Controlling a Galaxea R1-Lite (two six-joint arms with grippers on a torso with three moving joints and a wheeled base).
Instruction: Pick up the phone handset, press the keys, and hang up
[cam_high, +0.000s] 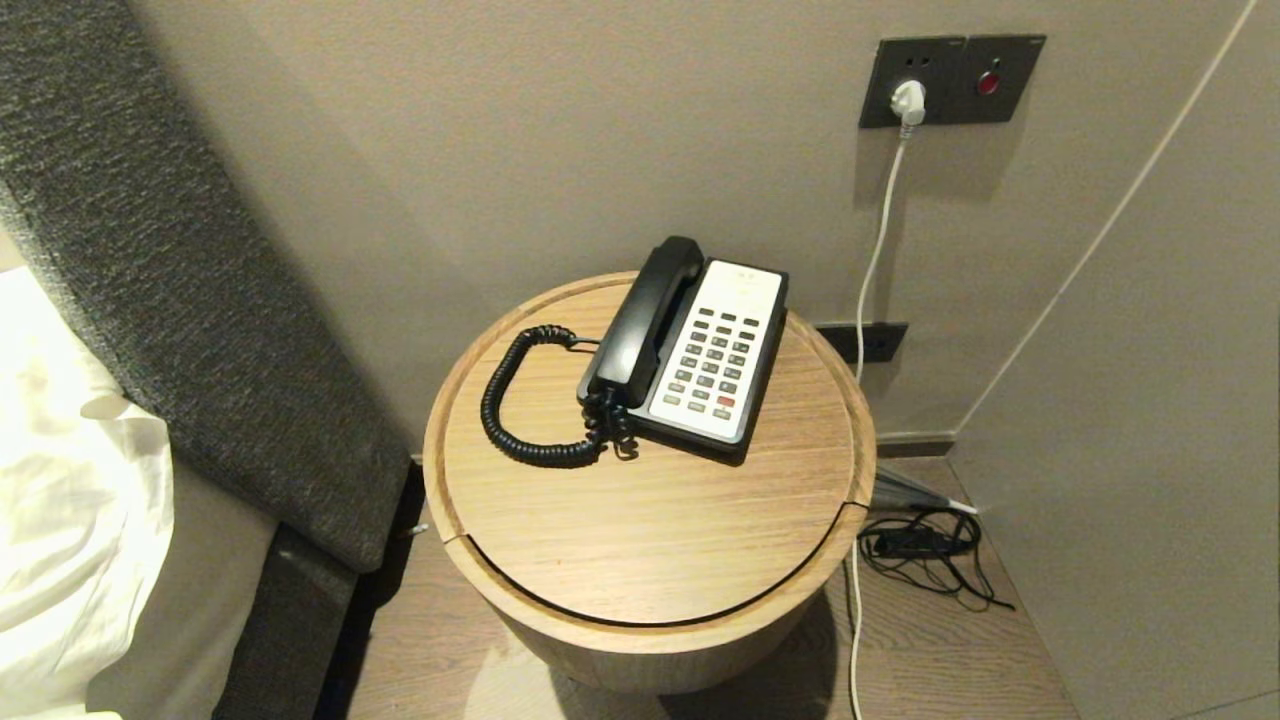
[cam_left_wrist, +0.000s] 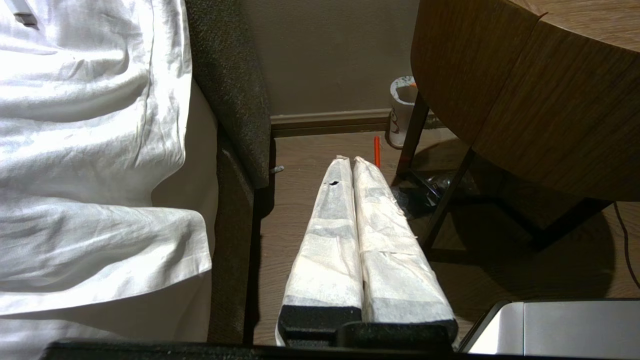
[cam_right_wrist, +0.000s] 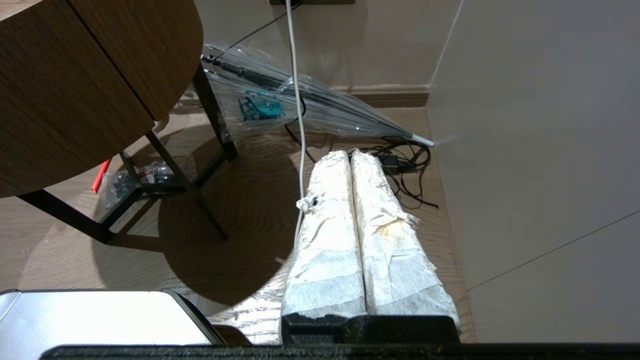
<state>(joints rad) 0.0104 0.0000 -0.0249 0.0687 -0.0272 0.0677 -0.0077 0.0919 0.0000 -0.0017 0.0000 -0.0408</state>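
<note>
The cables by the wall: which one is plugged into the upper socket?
The white cable. Its white plug sits in the upper wall socket, and it hangs down to the floor. The black cables lie coiled on the floor instead.

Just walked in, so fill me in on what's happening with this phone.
Nothing is being handled yet. The black handset sits in its cradle on the desk phone, on the round wooden side table. Both arms hang low beside the table: the left gripper and right gripper are shut, above the floor.
</note>
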